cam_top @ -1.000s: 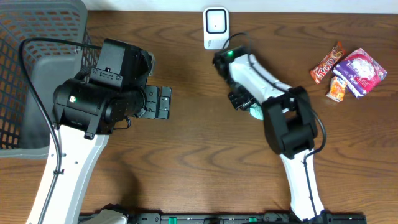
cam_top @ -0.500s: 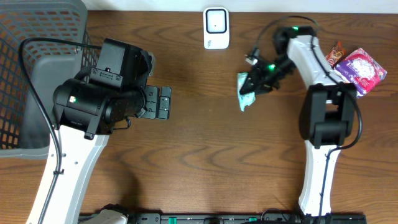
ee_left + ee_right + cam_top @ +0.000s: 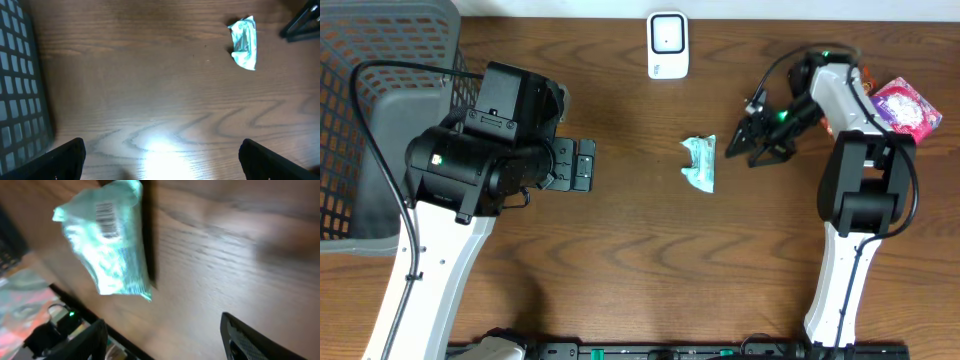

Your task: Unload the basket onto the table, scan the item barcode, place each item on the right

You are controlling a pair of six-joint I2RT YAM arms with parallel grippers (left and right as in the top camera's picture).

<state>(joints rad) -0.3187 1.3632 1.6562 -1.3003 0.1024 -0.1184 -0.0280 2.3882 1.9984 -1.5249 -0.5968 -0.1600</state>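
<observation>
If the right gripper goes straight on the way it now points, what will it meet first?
Probably the teal packet, lying just ahead of the open right gripper; whether it would touch or pass above is unclear.

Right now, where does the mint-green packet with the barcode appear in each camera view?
Overhead: the mint-green packet lies just right of centre.
Left wrist: the packet sits upper right.
Right wrist: the packet fills the upper left, barcode showing.
Shared landmark: the open right gripper, right of the packet in the first two, below it in the third.
</observation>
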